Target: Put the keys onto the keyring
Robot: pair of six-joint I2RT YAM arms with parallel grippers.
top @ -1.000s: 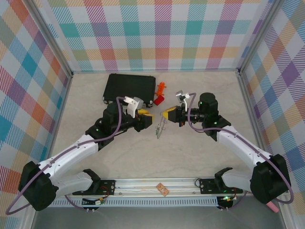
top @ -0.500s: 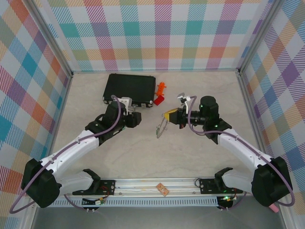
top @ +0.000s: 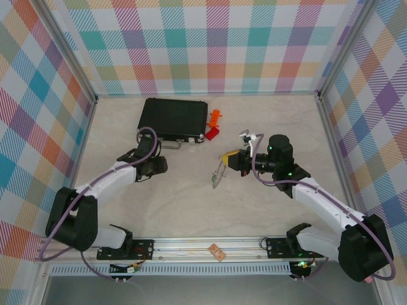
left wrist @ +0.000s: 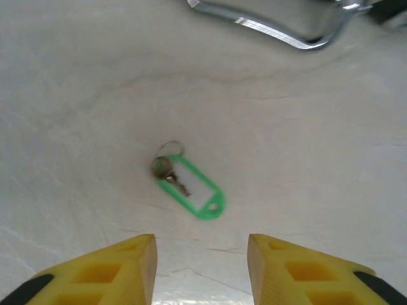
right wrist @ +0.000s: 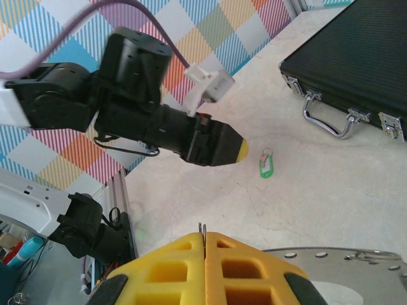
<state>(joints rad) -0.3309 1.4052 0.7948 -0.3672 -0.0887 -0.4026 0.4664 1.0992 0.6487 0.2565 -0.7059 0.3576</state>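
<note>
One key with a green tag (left wrist: 188, 185) lies flat on the table, just ahead of my left gripper (left wrist: 201, 244), which is open with nothing between its yellow fingers. The same key (right wrist: 266, 164) appears in the right wrist view beside the left gripper's tip (right wrist: 239, 150). My right gripper (top: 224, 159) is shut on the thin grey keyring (top: 218, 173), which hangs edge-on below it with a bit of green at its lower end. The ring's metal edge (right wrist: 203, 229) pokes out between the shut right fingers (right wrist: 184, 254). The left gripper (top: 163, 166) sits well left of the ring.
The black case (top: 173, 117) lies at the back left, its chrome handle (left wrist: 273, 28) just beyond the key. Red and orange plastic pieces (top: 215, 124) sit right of the case. A small brown item (top: 217, 252) rests on the front rail.
My left arm has pulled away from the ring, moving left and down toward the table, and its fingers have narrowed. The right gripper with the ring has shifted slightly right and nearer.
</note>
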